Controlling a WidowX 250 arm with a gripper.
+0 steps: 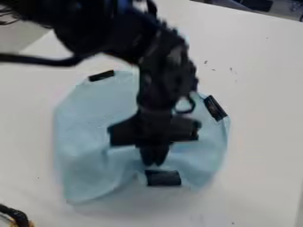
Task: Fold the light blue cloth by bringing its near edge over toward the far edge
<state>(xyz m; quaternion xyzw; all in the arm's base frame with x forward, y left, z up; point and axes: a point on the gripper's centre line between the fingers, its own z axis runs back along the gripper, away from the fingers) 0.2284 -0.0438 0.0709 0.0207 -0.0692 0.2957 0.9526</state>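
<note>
My 1 black arm (pixel 118 31) enters from the upper left and slopes down toward the center. My wrist (pixel 167 75) is oriented near vertical. A cable loop (pixel 186 104) projects beside it. My gripper (pixel 154 164) hangs below, directed downward; its crosswise body extends to 2 sides. Its 2 fingers are together at the tips.

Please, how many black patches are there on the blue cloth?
3 are visible: one patch at the cloth's upper left, one at its right, one at its bottom, near the tool. The arm may hide more.
</note>
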